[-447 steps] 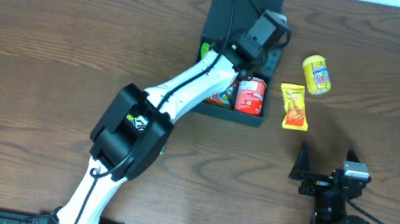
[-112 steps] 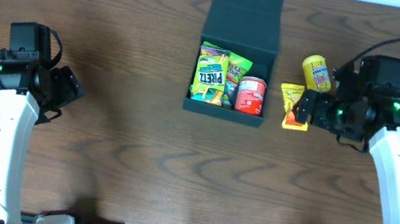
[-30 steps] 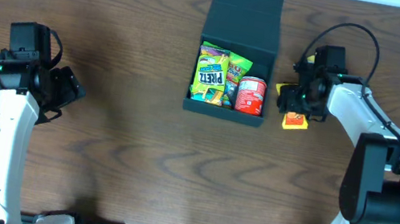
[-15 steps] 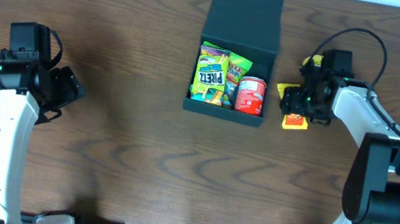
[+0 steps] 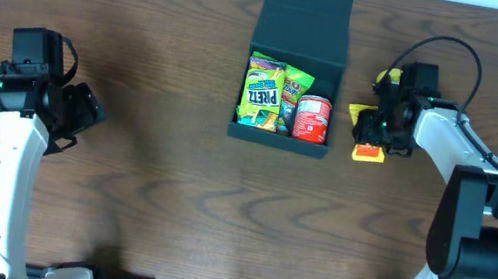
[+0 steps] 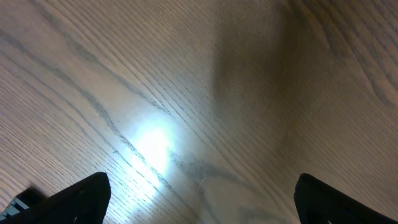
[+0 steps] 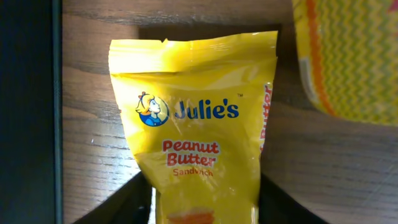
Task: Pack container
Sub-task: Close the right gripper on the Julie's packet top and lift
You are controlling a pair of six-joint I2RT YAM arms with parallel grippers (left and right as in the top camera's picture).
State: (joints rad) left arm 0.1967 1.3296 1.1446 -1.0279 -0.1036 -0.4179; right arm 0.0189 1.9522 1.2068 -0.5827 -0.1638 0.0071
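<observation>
From above, my right claw hangs low over the peanut butter packet, which lies flat on the tabletop. The container stands just to the claw's left with its lid thrown back. That leaves the way in open, and there is room inside beside the red can and the green packets. The yellow canister sits just beyond the claw. My left claw is parked well away on the far side of the container, I judge so as to keep the box clear.

From my left wrist, the left claw shows both tips spread wide, with only bare wood below.

From my right wrist, the right claw is parted. A dark finger stands on each side of the packet's lower half, and I see a pinch in the foil. The container wall runs along the claw's left. Straddling the packet's narrow width should let me close on it cleanly.
</observation>
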